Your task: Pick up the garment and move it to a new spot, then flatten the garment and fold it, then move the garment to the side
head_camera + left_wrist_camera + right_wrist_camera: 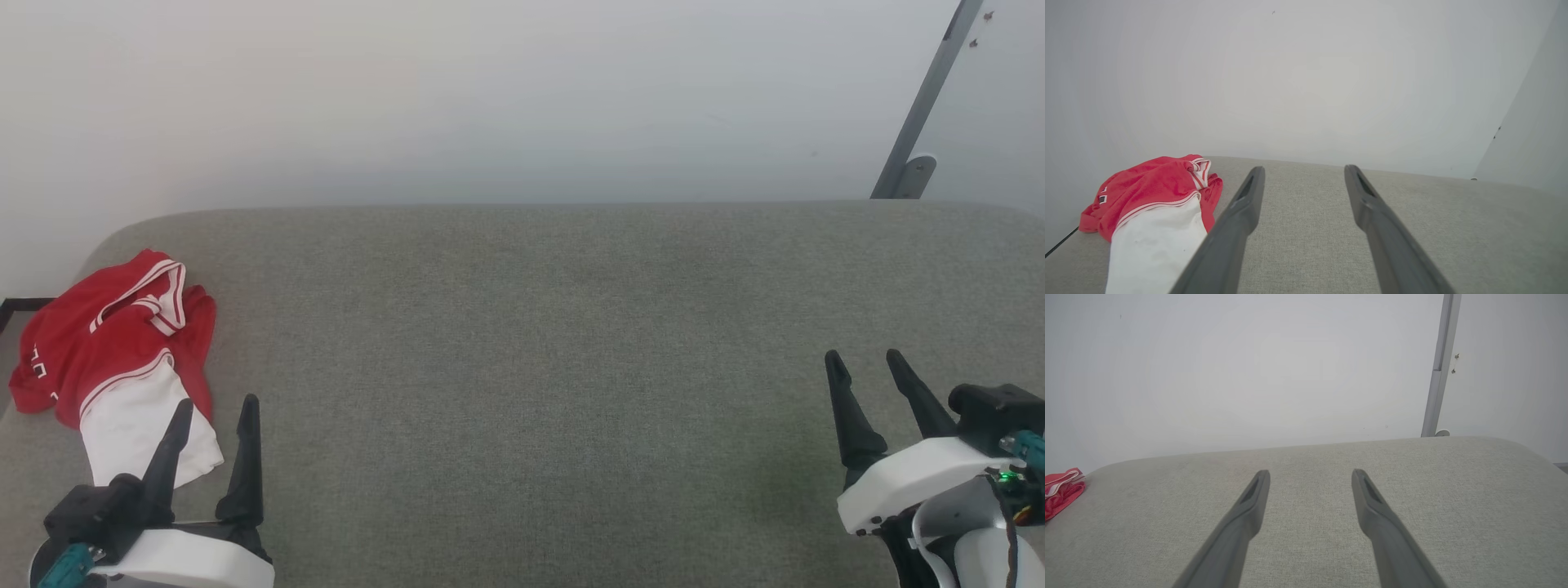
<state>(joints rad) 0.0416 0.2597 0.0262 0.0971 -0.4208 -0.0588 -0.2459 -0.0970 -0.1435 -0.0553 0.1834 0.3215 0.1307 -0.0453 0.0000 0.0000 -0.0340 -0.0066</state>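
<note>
Splayed left pincer (216,402) beside crumpled red garment (114,335) with white sleeve

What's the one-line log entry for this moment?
crumpled red-and-white jersey shirt: left end of grey fabric surface | left tool: open, beside shirt | right tool: open

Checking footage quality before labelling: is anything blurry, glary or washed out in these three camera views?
Head view: soft even light, no glare, crumpled red jersey shirt with white sleeve sharp. Left wrist view: near jaws blurred. Right wrist view: same jaw blur, pale wall washed out.
</note>
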